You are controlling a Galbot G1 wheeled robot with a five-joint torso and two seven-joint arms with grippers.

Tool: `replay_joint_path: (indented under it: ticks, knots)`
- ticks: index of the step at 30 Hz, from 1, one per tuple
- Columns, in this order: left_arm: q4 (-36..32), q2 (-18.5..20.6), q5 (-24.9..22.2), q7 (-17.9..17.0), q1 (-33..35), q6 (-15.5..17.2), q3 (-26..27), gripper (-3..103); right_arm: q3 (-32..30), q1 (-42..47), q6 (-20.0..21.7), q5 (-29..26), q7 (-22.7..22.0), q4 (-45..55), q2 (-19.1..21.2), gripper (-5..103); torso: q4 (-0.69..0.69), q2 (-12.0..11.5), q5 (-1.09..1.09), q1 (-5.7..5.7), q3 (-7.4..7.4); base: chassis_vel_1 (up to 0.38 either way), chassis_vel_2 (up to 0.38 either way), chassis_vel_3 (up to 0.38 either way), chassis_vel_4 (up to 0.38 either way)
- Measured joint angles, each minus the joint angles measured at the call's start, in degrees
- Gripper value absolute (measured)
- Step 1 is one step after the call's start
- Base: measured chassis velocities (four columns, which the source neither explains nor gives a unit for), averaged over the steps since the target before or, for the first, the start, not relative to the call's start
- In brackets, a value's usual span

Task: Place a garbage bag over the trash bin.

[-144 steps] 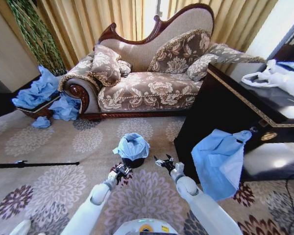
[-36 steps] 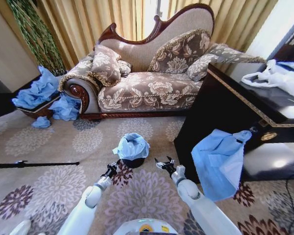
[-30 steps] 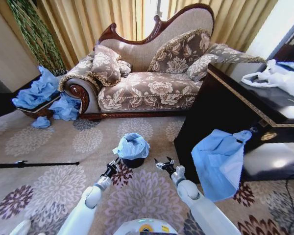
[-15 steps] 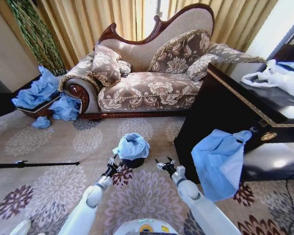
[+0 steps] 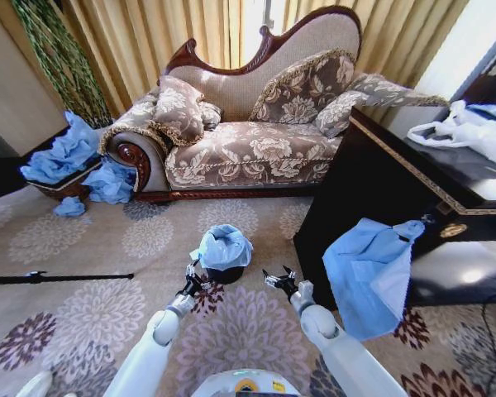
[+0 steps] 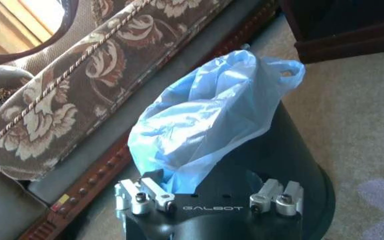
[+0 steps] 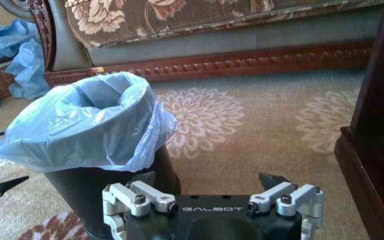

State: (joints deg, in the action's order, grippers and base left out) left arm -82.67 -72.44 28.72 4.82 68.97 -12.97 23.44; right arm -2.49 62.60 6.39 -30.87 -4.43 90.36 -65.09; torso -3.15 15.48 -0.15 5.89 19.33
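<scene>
Our garbage bag drapes over the trash bin, bunched. Left end effector and right end effector flank the bin, both spread, released. We judge the bag flimsy, slippery; grip its loose hem.

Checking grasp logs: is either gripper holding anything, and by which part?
Nothing is held: left gripper and right gripper both open beside the garbage bag.

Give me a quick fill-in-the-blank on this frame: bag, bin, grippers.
1. The garbage bag is light ____.
2. It is draped over the rim of the ____ trash bin.
3. Both the left gripper and the right gripper have their fingers ____.

Missing words: blue; black; open
</scene>
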Motion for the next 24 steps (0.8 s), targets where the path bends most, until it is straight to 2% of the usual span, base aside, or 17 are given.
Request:
replay_joint_path:
  ticks: [3,4,6,7,10,11,14,15,19,21,23,24]
  knots:
    - [0.56,-0.16,-0.04,-0.05,-0.31,-0.02,-0.07,72,0.04,-0.08,0.00,0.02,0.00,-0.12,-0.01,100,0.00,0.00,0.00,0.00,0.00,0.000,0.000,0.000,0.000]
    - [0.56,-0.16,-0.04,-0.05,-0.31,-0.02,-0.07,72,0.04,-0.08,0.00,0.02,0.00,-0.12,-0.01,100,0.00,0.00,0.00,0.00,0.00,0.000,0.000,0.000,0.000]
    - [0.90,-0.27,-0.05,-0.06,-0.62,-0.05,-0.08,62,0.05,-0.09,-0.05,0.14,0.00,-0.30,-0.02,100,0.00,0.00,0.00,0.00,0.00,0.000,0.000,0.000,0.000]
    - [0.90,-0.27,-0.05,-0.06,-0.62,-0.05,-0.08,62,0.05,-0.09,-0.05,0.14,0.00,-0.30,-0.02,100,0.00,0.00,0.00,0.00,0.00,0.000,0.000,0.000,0.000]
    - [1.19,-0.34,-0.06,-0.04,-0.92,-0.09,-0.10,45,0.05,0.01,-0.13,0.29,0.02,-0.41,-0.04,100,0.00,0.00,0.00,0.00,0.00,0.000,0.000,0.000,0.000]
    - [1.19,-0.34,-0.06,-0.04,-0.92,-0.09,-0.10,45,0.05,0.01,-0.13,0.29,0.02,-0.41,-0.04,100,0.00,0.00,0.00,0.00,0.00,0.000,0.000,0.000,0.000]
    - [1.34,-0.30,-0.12,0.16,-1.17,-0.15,-0.10,34,0.05,-0.03,-0.15,0.30,0.02,-0.48,-0.07,100,0.00,0.00,0.00,0.00,0.00,0.000,0.000,0.000,0.000]
    - [1.34,-0.30,-0.12,0.16,-1.17,-0.15,-0.10,34,0.05,-0.03,-0.15,0.30,0.02,-0.48,-0.07,100,0.00,0.00,0.00,0.00,0.00,0.000,0.000,0.000,0.000]
    - [1.68,-0.28,-0.18,0.39,-1.58,-0.26,-0.06,12,0.05,-0.26,-0.16,0.30,0.02,-0.53,-0.06,100,0.00,0.00,0.00,0.00,0.00,0.000,0.000,0.000,0.000]
    - [1.84,-0.31,-0.19,0.44,-1.71,-0.31,-0.03,12,0.06,-0.26,-0.16,0.29,0.02,-0.53,-0.06,100,0.00,0.00,0.00,0.00,0.00,0.000,0.000,0.000,0.000]
    - [2.17,-0.36,-0.21,0.57,-2.00,-0.35,-0.01,3,0.06,-0.16,-0.16,0.29,0.02,-0.46,-0.03,100,0.00,0.00,0.00,0.00,0.00,0.000,0.000,0.000,0.000]
    - [2.28,-0.39,-0.22,0.63,-2.16,-0.34,0.02,1,0.06,-0.07,-0.16,0.29,0.02,-0.41,-0.01,100,0.00,0.00,0.00,0.00,0.00,0.000,0.000,0.000,0.000]
